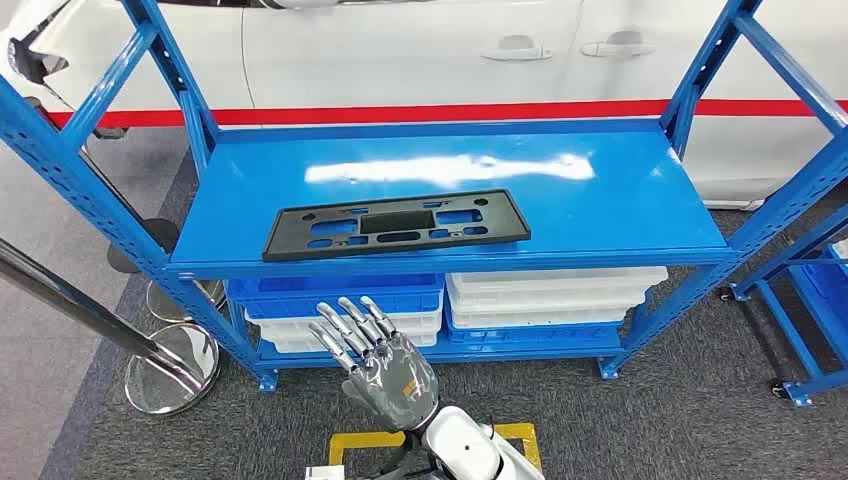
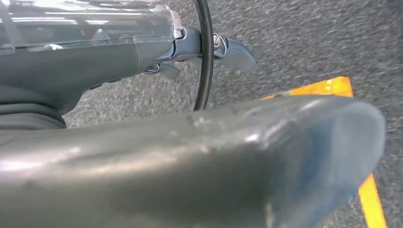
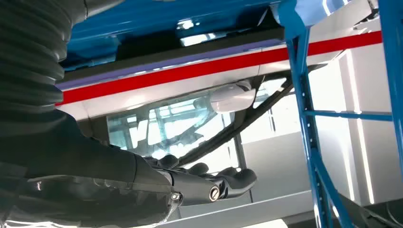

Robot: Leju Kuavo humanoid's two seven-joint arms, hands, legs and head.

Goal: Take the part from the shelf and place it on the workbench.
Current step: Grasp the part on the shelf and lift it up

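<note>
Part (image 1: 396, 225): black flat plastic frame w/ cutouts, lying flat on top deck of blue shelf (image 1: 620, 200), toward front edge, approx centre-left. Untouched, nothing on it.

Right hand (image 1: 385, 365): raised at 6 o'clock of part, in front of shelf's lower level, well apart from part. Fingers extended and spread, pointing toward 11 o'clock; holding nothing.

Left hand (image 2: 190, 161): seen close-up in left wrist view over grey carpet w/ yellow floor marking (image 2: 368, 190). Fingertips (image 2: 235, 52) not around anything visible; hand open.

Lower shelf level: blue and white bins (image 1: 555, 295), stacked. White car w/ red stripe (image 1: 430, 112) at 12 o'clock behind shelf. Chrome stanchion base (image 1: 170, 368) at 9 o'clock of right hand.
</note>
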